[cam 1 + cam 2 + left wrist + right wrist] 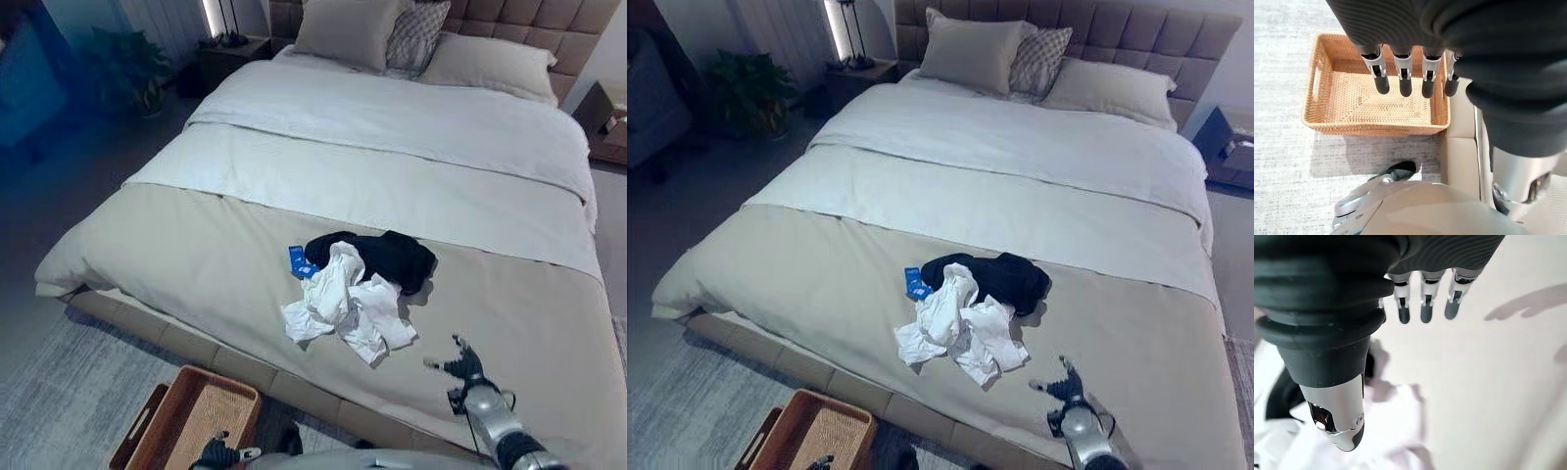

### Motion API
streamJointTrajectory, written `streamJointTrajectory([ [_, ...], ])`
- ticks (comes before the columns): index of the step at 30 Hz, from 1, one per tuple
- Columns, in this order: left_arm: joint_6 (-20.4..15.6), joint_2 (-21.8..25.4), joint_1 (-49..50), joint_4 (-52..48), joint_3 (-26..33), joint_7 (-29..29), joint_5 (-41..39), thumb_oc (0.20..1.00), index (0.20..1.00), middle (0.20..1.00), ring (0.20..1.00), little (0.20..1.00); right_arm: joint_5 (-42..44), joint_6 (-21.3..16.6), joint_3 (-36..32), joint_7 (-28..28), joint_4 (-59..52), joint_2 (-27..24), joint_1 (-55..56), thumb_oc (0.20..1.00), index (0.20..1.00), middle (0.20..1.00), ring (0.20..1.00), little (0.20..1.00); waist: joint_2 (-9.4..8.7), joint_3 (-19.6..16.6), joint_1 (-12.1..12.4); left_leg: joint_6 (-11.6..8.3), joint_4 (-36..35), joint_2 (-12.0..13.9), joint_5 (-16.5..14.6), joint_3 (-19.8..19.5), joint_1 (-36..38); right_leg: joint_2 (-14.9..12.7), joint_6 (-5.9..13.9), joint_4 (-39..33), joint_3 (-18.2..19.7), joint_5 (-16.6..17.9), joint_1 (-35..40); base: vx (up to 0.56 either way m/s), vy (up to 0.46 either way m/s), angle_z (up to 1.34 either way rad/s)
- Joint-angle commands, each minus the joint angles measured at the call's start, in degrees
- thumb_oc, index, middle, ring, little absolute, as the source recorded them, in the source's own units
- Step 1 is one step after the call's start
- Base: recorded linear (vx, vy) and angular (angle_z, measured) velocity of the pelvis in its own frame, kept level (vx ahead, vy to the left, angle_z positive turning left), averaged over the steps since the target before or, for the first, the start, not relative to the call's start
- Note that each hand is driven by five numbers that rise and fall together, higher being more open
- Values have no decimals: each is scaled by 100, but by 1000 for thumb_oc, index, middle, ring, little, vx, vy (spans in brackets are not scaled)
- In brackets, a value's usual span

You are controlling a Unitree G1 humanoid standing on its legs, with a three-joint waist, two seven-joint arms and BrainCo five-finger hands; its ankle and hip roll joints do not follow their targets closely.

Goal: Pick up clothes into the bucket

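White garment (345, 311) and black garment (384, 257) lie heaped on the bed (196, 245), soft and light; bunch the folds. Right hand (460, 367) hovers beside them, fingers spread, empty. Left hand (1405, 73) hangs relaxed over the wicker basket (1327, 122).

Pretty sure we're looking at a home bedroom: big made bed (392, 176), pillows (348, 31) leaning against a padded headboard (509, 20), nightstand (230, 54) sitting alongside.

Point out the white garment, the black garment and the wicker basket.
white garment (345, 305), left eye view, middle of the crumpled cloth.
black garment (397, 257), left eye view, its broad upper fold.
wicker basket (1374, 128), left wrist view, its near wall.
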Motion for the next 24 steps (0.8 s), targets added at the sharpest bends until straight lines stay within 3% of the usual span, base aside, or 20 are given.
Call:
streamJointTrajectory([
  [1, -183, 5, -407, 28, -60, 243, -135, 1000, 1000, 1000, 1000, 1000, -322, -267, 138, -258, -517, -176, -736, 1000, 1000, 1000, 1000, 1000, -191, 357, 132, 210, 526, -282, -429, -338, -140, -406, 338, 873, -99, -13, -564, -153, 32, 18],
  [6, -279, 62, -506, -176, -120, 354, -204, 1000, 1000, 1000, 1000, 1000, -1193, -313, 630, -387, -1362, -656, -1434, 1000, 1000, 1000, 1000, 1000, -129, 675, 254, 243, 755, -411, -375, -428, -635, -483, 339, 1034, -125, 56, -1001, -90, 36, 5],
  [10, -316, 50, -615, -229, -265, 454, -222, 1000, 1000, 1000, 1000, 1000, -2011, -180, 1189, -515, -1416, -1004, -2127, 1000, 1000, 1000, 1000, 1000, -96, 870, 375, 270, 929, -499, -362, -454, -959, -578, 359, 1098, -97, 115, -1229, -49, 56, 9],
  [18, -391, 97, -835, -390, -423, 585, -277, 1000, 1000, 1000, 1000, 1000, -2613, -60, 1689, -704, -1284, -1244, -2797, 1000, 1000, 1000, 1000, 1000, -59, 1041, 466, 262, 931, -546, -304, -450, -1213, -660, 415, 1023, -45, 266, -1439, -33, 49, 2],
  [21, -474, 148, -880, -551, -489, 608, -297, 1000, 1000, 1000, 1000, 1000, -3351, 45, 2154, -772, -1225, -1675, -3198, 1000, 1000, 1000, 1000, 1000, -52, 1111, 534, 252, 952, -577, -295, -446, -1316, -715, 443, 983, -16, 322, -1495, -7, 42, 1],
  [24, -468, 154, -916, -568, -503, 621, -311, 1000, 1000, 1000, 1000, 1000, -3610, 136, 2393, -771, -1066, -1779, -3442, 1000, 1000, 1000, 1000, 1000, -55, 1121, 556, 244, 954, -588, -287, -451, -1346, -720, 452, 957, -18, 343, -1508, 0, 0, 0],
])
